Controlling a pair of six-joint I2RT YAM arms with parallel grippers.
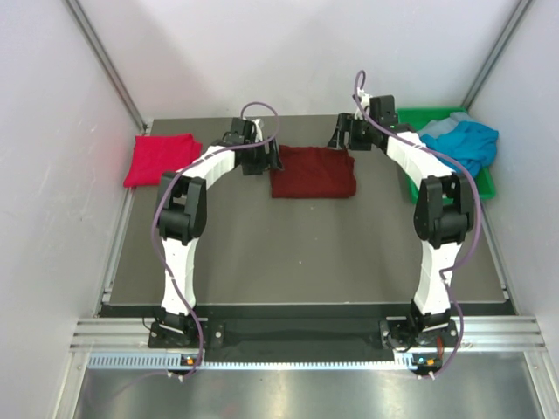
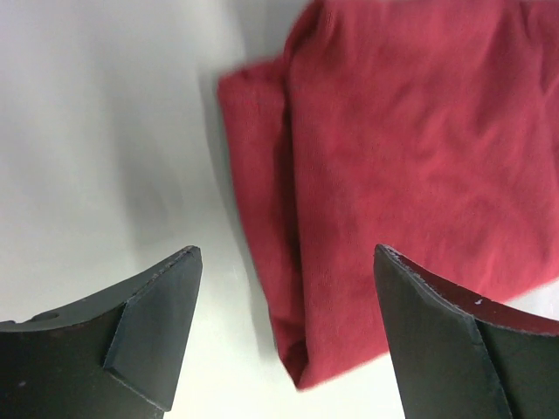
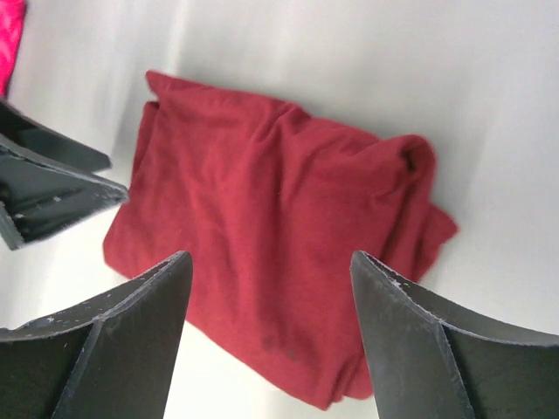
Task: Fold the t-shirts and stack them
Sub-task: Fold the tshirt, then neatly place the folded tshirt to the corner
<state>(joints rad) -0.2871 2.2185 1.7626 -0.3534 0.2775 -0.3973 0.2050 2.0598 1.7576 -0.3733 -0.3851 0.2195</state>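
Stacking: left gripper [image 2: 284,253], right gripper [image 3: 269,257] both wide open, empty; pinch all layers of maroon shirt [image 1: 313,171] ahead together

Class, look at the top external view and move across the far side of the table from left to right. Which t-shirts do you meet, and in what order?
crimson red shirt → maroon shirt → teal-blue shirt, which lies in the green bin

White links [image 1: 179,262], black joints [image 1: 182,209], purple cables [image 1: 260,105], dark wedge-shaped tool fingers [image 2: 148,332].
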